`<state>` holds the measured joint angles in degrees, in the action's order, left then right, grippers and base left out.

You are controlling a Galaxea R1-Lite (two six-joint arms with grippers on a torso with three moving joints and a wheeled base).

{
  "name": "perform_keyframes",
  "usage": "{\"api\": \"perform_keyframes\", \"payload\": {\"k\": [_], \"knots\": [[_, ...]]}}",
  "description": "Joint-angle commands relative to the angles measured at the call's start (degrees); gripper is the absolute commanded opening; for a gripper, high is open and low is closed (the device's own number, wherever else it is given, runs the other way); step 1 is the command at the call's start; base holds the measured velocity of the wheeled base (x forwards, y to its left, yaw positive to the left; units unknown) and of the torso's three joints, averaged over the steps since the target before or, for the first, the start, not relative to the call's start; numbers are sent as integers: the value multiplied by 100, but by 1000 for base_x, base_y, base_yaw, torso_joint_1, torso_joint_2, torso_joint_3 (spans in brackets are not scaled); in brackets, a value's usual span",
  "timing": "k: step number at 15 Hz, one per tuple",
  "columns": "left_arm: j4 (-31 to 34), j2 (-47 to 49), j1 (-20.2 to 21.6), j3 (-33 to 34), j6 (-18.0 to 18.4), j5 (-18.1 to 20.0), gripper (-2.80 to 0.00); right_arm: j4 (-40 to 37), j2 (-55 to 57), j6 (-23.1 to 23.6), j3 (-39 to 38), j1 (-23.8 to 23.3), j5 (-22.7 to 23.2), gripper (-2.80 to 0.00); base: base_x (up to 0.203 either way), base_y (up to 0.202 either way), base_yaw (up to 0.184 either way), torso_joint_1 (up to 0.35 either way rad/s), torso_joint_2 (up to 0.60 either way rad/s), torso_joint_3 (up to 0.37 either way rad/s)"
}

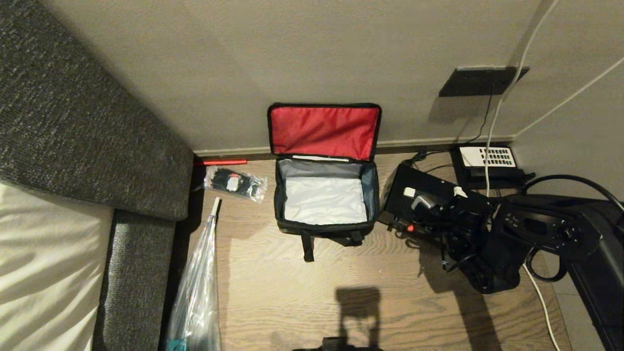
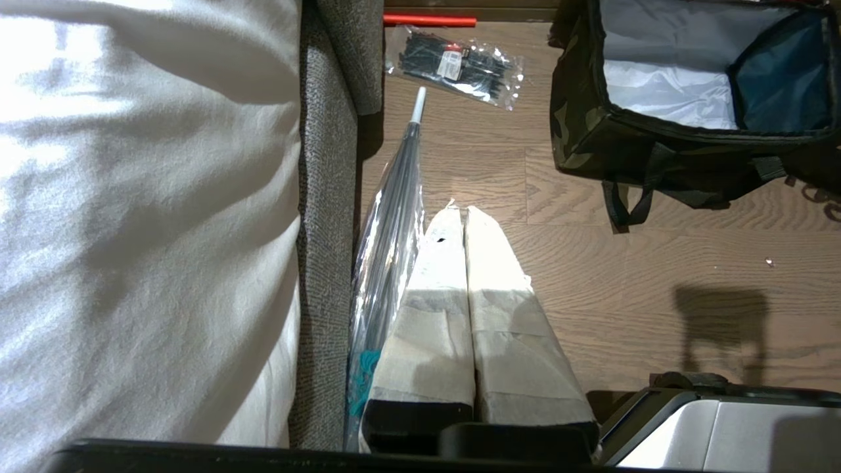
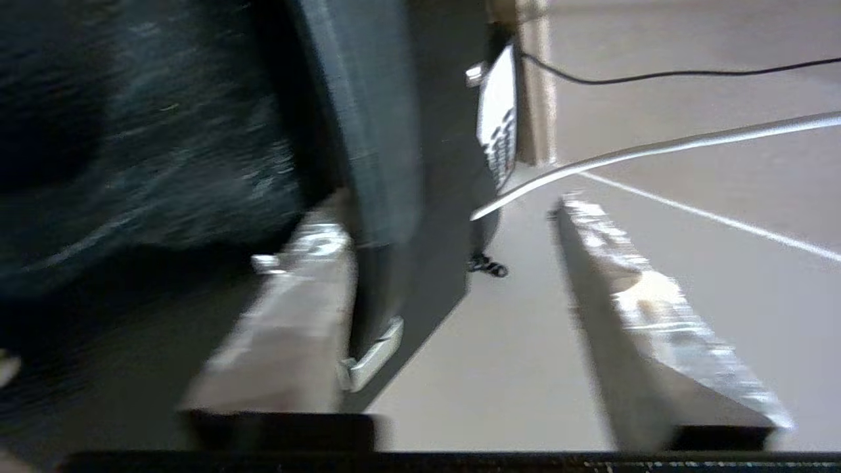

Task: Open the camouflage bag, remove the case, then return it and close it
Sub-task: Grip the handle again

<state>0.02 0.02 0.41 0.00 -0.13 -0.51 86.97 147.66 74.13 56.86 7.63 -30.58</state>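
Head view: one camouflage bag (image 1: 324,200) on wood-grain floor (image 1: 302,287) against the wall, soft boxy shape, red fabric lid (image 1: 324,130) flipped up, crinkled silvery lining inside, nothing in it. Just right of the bag, one flat black case (image 1: 414,187) standing tilted on edge, right gripper (image 1: 429,204) at its near side. Beyond, one black telephone (image 1: 487,163) with white keypad panel. Left of the bag, one clear packet of black ties (image 1: 235,183) and one clear folded umbrella (image 1: 197,287) beside coarse grey upholstery (image 1: 92,141).

Left wrist view: left gripper (image 2: 465,223) over the floor, two tape-wrapped fingers (image 2: 433,309) pressed together, holding nothing; bag's camouflage side visible.

Right wrist view: blurred; two pale fingers (image 3: 631,302) apart, one on either side of the case's smooth black edge, far one clear of it; grip uncertain.
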Motion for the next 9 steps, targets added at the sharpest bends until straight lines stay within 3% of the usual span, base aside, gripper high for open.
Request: {"api": "perform_keyframes", "payload": {"k": [1,9], "knots": [[-2,-11,2,9,5,-2,-280,69,70,-4,-8,2,-36,-280,0,0,0,0,0,0],[-2,-11,2,9,-4,-2,-280,69,-195,-204,-100,2,-27,-280,0,0,0,0,0,0]]}}
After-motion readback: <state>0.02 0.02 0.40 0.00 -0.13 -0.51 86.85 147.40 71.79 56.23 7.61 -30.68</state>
